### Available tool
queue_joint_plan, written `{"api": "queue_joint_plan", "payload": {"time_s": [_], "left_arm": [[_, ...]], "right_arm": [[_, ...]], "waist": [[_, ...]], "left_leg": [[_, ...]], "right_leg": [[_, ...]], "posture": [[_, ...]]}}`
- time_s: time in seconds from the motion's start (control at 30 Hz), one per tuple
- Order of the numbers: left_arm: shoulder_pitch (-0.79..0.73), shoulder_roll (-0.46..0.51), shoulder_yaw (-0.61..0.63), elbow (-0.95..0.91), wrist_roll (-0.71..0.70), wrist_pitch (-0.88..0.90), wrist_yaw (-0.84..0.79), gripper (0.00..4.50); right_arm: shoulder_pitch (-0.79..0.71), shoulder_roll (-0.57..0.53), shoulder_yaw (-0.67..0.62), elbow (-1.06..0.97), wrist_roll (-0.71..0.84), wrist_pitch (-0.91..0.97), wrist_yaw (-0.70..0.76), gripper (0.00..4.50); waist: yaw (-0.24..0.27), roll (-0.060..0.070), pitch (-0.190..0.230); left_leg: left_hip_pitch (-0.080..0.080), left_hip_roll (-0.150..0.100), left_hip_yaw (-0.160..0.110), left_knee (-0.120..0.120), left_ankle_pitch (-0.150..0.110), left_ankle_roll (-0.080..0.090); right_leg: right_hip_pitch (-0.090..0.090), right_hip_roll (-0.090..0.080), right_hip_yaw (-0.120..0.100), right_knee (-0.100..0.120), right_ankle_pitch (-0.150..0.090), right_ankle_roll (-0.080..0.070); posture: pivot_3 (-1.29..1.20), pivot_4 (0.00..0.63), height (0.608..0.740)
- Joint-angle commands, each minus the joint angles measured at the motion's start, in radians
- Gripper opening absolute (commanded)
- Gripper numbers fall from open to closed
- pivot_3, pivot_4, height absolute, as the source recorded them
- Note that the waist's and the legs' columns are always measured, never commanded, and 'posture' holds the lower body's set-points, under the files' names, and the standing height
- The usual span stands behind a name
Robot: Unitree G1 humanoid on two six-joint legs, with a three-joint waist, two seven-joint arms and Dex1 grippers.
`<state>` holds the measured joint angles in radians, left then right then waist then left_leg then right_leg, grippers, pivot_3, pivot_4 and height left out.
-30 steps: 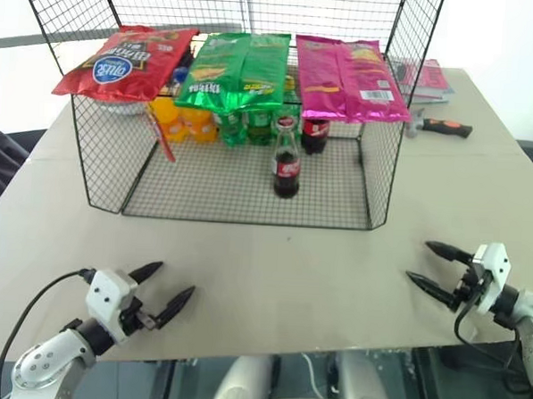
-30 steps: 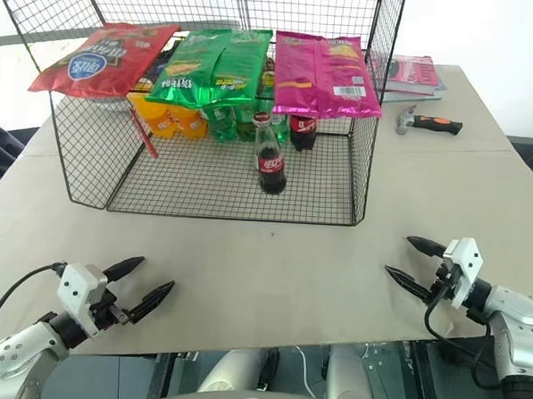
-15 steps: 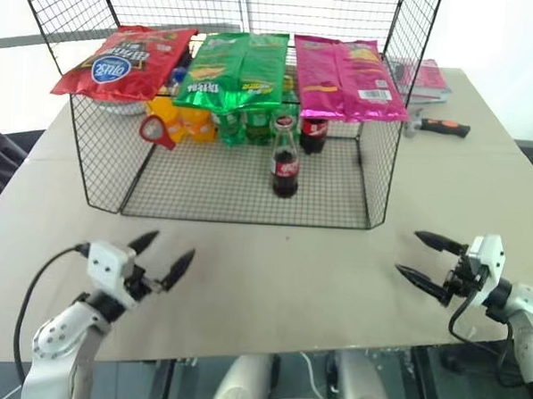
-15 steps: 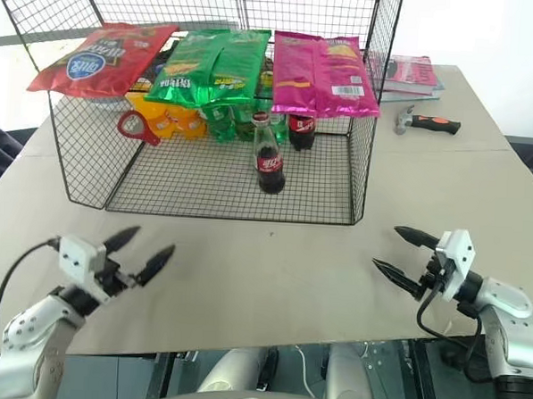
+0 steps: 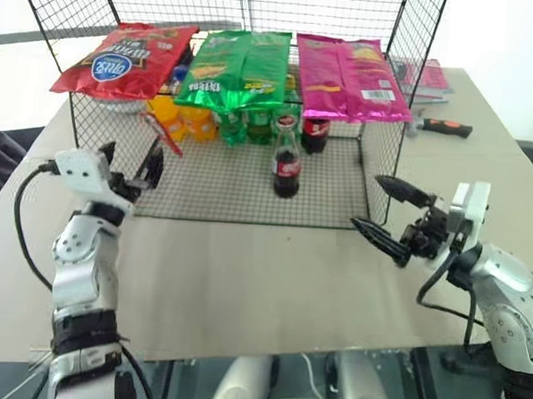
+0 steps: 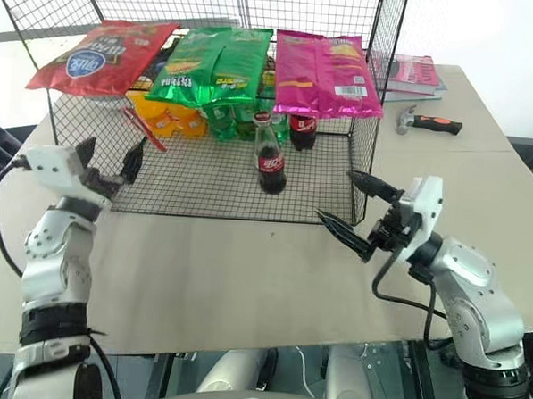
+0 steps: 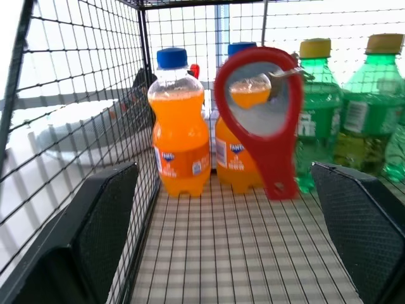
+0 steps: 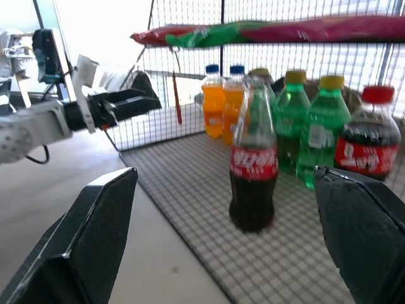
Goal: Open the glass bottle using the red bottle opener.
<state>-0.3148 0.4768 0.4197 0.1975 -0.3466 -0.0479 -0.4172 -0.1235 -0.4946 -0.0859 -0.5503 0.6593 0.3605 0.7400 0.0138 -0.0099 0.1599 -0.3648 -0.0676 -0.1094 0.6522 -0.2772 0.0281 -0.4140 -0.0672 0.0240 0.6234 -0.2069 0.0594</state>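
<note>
Left gripper [image 5: 130, 164], raised at the left front corner of the black wire-mesh cage [image 5: 98, 168] on the pale grey table [image 5: 244, 279]; jaws released, spread wide, nothing between them; pointed into the cage.

Flat red bottle opener [image 7: 267, 120] with large oval ring head and short tapering handle; hanging ring uppermost at the cage's left side, in front of the orange soda bottles [image 7: 179, 130] with blue caps; apart from the left gripper.

Red crisp bag [image 5: 122, 60], green crisp bag [image 5: 233, 70] and pink crisp bag [image 5: 349, 74]; lying side by side on the cage's upper shelf.

Green soda bottles [image 8: 319, 126] with yellow caps; standing at the back of the cage floor, beside the orange ones.

Small contoured clear glass bottle [image 5: 286, 158] of dark liquid, red label with white script; upright on the mesh floor, near the middle, forward of the back row; cap on; touched by neither gripper.

Stubby dark plastic cola bottle [image 8: 368, 149] with red cap; behind and to the right of the glass bottle.

Right gripper [image 5: 388, 215]; held at the cage's right front corner, aimed leftward at its open front; jaws released and wide, empty.

Orange-and-black handled hand tool [image 5: 438, 127]; on the table right of the cage, near a pink book [image 5: 425, 78].
</note>
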Motion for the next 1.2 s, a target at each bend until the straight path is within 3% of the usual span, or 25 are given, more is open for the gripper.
{"api": "queue_joint_plan", "payload": {"time_s": [0.03, 0.4, 0.5, 0.53, 0.57, 0.63, 0.73, 0.8, 1.07, 1.2], "left_arm": [[-0.060, 0.027, -0.009, 0.069, 0.017, -0.060, -0.027, 4.50], [-0.212, 0.028, -0.052, 0.278, 0.034, -0.167, -0.110, 4.50], [-0.219, 0.018, -0.055, 0.290, 0.021, -0.186, -0.129, 3.63], [-0.217, 0.016, -0.057, 0.289, 0.019, -0.190, -0.133, 3.55], [-0.214, 0.014, -0.058, 0.286, 0.017, -0.192, -0.134, 2.86], [-0.194, 0.008, -0.060, 0.262, 0.014, -0.196, -0.136, 2.26], [-0.163, -0.002, -0.048, 0.223, -0.003, -0.190, -0.133, 0.82], [-0.146, -0.005, -0.037, 0.197, -0.018, -0.182, -0.125, 0.09], [-0.088, -0.018, -0.001, 0.057, -0.104, -0.106, -0.088, 0.09], [-0.054, -0.044, 0.020, -0.082, -0.234, 0.019, -0.075, 0.09]], "right_arm": [[-0.029, -0.007, -0.004, -0.081, 0.012, 0.051, -0.079, 4.46], [-0.056, -0.025, 0.033, -0.159, 0.008, 0.120, -0.148, 4.46], [-0.052, -0.030, 0.028, -0.150, 0.005, 0.113, -0.138, 4.50], [-0.051, -0.032, 0.027, -0.147, 0.003, 0.110, -0.134, 4.50], [-0.048, -0.034, 0.025, -0.146, 0.002, 0.109, -0.131, 4.50], [-0.046, -0.038, 0.022, -0.143, 0.003, 0.105, -0.125, 4.50], [-0.044, -0.041, 0.024, -0.133, 0.000, 0.099, -0.114, 4.50], [-0.045, -0.043, 0.025, -0.127, -0.002, 0.095, -0.107, 4.50], [-0.059, -0.044, 0.034, -0.099, -0.010, 0.087, -0.076, 4.50], [-0.068, -0.044, 0.035, -0.084, -0.013, 0.084, -0.066, 4.50]], "waist": [[-0.001, -0.001, 0.000], [-0.002, -0.002, 0.000], [-0.002, -0.002, 0.000], [-0.002, -0.002, 0.000], [-0.002, -0.002, 0.000], [-0.002, -0.002, 0.000], [-0.003, -0.002, 0.000], [-0.003, -0.002, 0.000], [-0.002, -0.002, 0.000], [-0.003, -0.002, 0.000]], "left_leg": [[0.000, 0.000, 0.000, 0.000, 0.000, 0.000], [-0.001, 0.000, 0.000, 0.000, 0.000, 0.000], [-0.001, 0.000, 0.000, 0.000, 0.000, 0.000], [-0.001, 0.000, 0.000, 0.000, 0.000, 0.000], [-0.001, 0.000, 0.000, 0.000, 0.000, 0.000], [-0.001, 0.000, 0.000, 0.000, 0.000, 0.000], [-0.001, 0.000, 0.000, 0.000, 0.000, 0.000], [-0.001, 0.000, 0.000, 0.000, 0.000, 0.000], [-0.001, 0.000, -0.001, 0.000, 0.000, 0.000], [-0.001, 0.000, 0.000, 0.001, 0.000, 0.000]], "right_leg": [[0.000, 0.000, 0.000, 0.000, 0.000, 0.000], [-0.001, 0.000, 0.000, 0.001, 0.000, 0.000], [-0.001, 0.000, 0.000, 0.001, 0.000, 0.000], [-0.001, 0.000, 0.000, 0.001, 0.000, 0.000], [-0.001, 0.000, 0.000, 0.001, 0.000, 0.000], [-0.001, 0.000, 0.000, 0.001, 0.000, 0.000], [-0.001, 0.000, 0.000, 0.001, 0.000, 0.000], [-0.001, 0.000, 0.000, 0.001, 0.000, 0.000], [-0.001, 0.000, 0.000, 0.002, 0.000, 0.000], [-0.001, 0.000, 0.000, 0.002, 0.000, 0.000]], "posture": [[0.00, 0.150, 0.740], [0.00, 0.150, 0.740], [0.00, 0.150, 0.740], [0.00, 0.150, 0.740], [0.00, 0.150, 0.740], [0.00, 0.150, 0.740], [0.00, 0.150, 0.740], [0.00, 0.150, 0.740], [0.00, 0.150, 0.740], [0.00, 0.150, 0.740]]}}
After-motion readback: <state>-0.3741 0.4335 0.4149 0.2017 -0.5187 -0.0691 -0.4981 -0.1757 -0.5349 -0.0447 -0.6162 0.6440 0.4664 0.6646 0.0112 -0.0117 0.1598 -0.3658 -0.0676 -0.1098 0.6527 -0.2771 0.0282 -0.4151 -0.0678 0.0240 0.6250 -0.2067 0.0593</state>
